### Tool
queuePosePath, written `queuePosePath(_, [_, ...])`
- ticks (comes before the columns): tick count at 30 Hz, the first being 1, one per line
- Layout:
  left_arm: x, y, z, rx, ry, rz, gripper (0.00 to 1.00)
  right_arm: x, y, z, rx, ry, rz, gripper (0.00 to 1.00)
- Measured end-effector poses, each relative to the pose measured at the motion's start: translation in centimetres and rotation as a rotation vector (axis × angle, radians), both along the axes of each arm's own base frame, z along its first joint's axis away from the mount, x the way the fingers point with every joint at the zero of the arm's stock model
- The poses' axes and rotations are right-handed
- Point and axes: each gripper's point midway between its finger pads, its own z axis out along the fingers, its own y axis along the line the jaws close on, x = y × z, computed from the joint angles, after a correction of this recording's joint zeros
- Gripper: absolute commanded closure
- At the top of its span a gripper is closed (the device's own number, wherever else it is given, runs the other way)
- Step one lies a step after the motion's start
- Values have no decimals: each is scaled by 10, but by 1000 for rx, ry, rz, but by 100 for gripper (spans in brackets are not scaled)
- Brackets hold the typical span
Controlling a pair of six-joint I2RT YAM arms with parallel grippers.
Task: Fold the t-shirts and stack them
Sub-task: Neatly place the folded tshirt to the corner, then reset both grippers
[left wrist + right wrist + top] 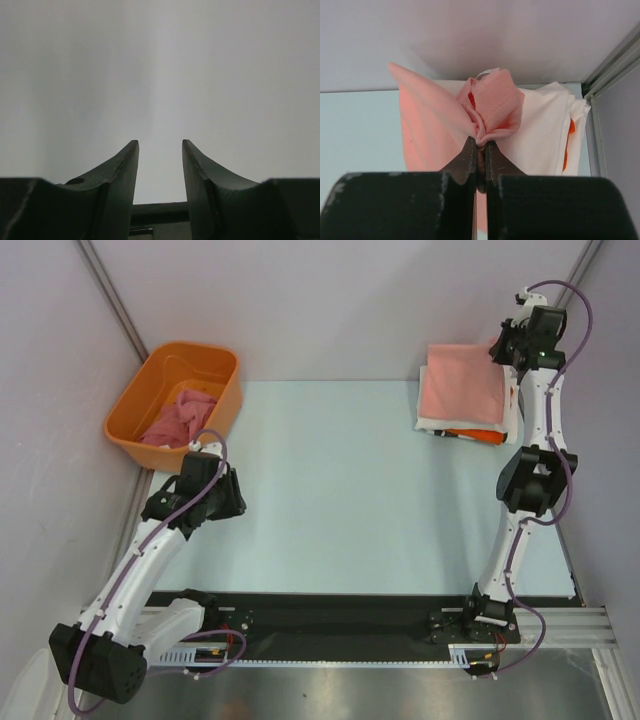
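A folded salmon-pink t-shirt [460, 382] lies on top of a stack at the table's far right, over a cream-white one [432, 424] and an orange one [472, 435]. My right gripper [505, 348] is shut on a bunched edge of the salmon-pink shirt [492, 107] above the cream-white shirt [545, 130]; the orange one shows at its right edge [566, 145]. A darker rose-pink t-shirt [180, 418] lies crumpled in the orange tub [172, 368]. My left gripper [228, 492] is open and empty near the tub; its wrist view [160, 145] shows a blank grey surface and a black strip.
The orange tub stands at the far left corner. Grey walls and metal frame rails [112, 300] close in the table on the left, back and right. A black strip [330, 605] runs along the near edge by the arm bases.
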Motion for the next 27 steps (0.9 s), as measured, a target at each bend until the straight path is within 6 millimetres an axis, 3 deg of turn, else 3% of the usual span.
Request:
queuePosePath(3, [1,0,-2,2,8,0,55,15,-6,-11,-13,-22,-15,100])
queuePosePath(4, [1,0,-3,3,10,0,55,21,-10,-17,-19,-28,-25,94])
queuePosePath(5, [1,0,-3,3,13,1,55,27,-15,-24,-30,-34,-46,21])
queuePosePath(6, [1,0,-4,4,16,1,54,34,-23,-31,-35,-37,-90,1])
queuePosePath(10, [1,0,-7,5,24,2,55,54,-62,-54,-84,-48,-295,0])
queuePosePath(12, [1,0,-7,6,26,3,55,49,-77,-72,-100,-9,-384,0])
queuePosePath(16, [1,0,-7,2,25,6,55,36,-96,-80,-132,19,-500,0])
queuePosePath(20, [0,0,-5,0,18,7,55,21,-94,-46,-103,-17,-541,0])
queuePosePath(24, [-1,0,1,-8,-9,8,54,-11,-76,22,-2,-101,-537,0])
queuePosePath(27, [-2,1,8,-14,-36,9,54,-56,-46,78,111,-173,-484,0])
